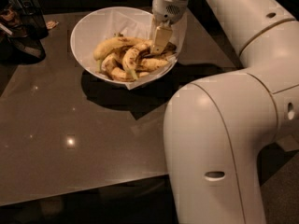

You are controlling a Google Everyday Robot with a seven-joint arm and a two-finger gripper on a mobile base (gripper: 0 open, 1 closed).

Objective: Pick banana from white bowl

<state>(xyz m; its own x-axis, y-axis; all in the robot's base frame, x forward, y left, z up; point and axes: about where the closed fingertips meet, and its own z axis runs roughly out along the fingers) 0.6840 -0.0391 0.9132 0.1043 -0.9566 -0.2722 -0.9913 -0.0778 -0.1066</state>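
The white bowl, lined with white paper, stands at the far middle of the dark table. Several yellow bananas lie in it. A curved banana with brown speckles and dark patches lies in the middle of the pile, its upper end toward the right. My gripper reaches down from above into the right side of the bowl and its tip is at that banana's upper end. Whether it has hold of the banana does not show. Another yellow banana lies along the far left of the pile.
Dark containers stand at the table's far left corner. My own large white arm fills the right of the view and hides the table's right edge. The bowl casts a dark shadow in front of it.
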